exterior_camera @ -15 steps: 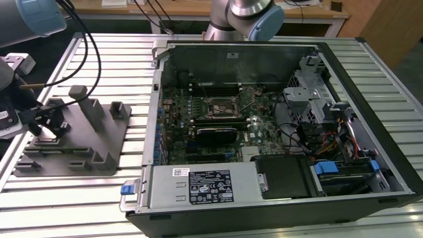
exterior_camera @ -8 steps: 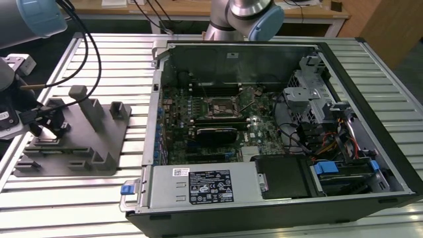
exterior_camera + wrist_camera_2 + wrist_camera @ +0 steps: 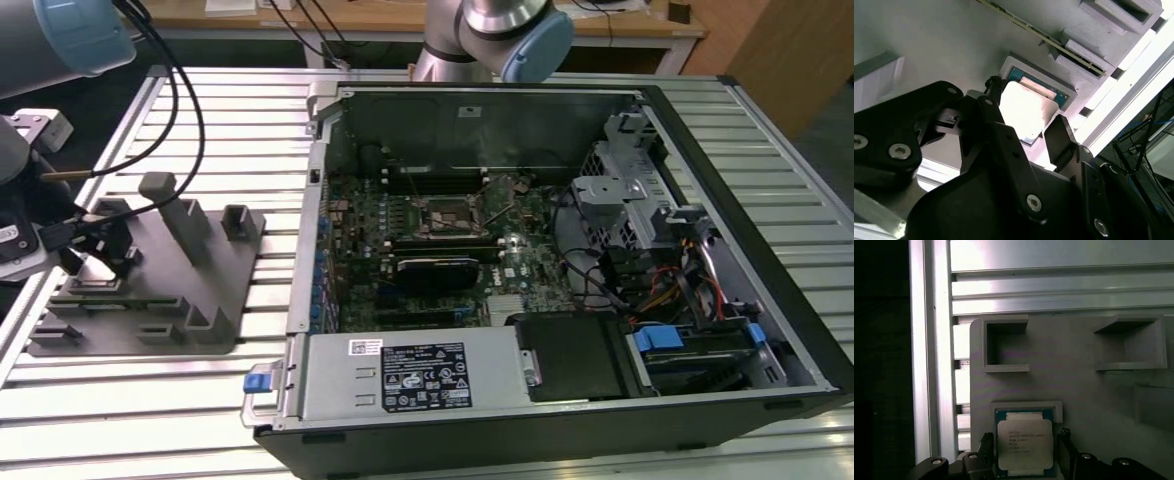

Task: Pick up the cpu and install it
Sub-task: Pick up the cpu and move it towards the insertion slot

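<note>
Cpu (image 3: 1025, 447): pale silvery-grey top, thin green rim.
Holder block (image 3: 220, 290): plain matt grey all over.
End effector (image 3: 1024, 117): black; screw heads (image 3: 1034, 202) silver.
Counter (image 3: 134, 400): silver metal, striped by parallel slats.
Computer case (image 3: 534, 445): black shell; motherboard (image 3: 521, 265) green; clips (image 3: 260, 380) blue.

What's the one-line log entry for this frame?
phase: pre-grasp | silvery-grey square cpu: seated in grey plastic holder block recess, not lifted | jaws: open, one either side of cpu
</note>
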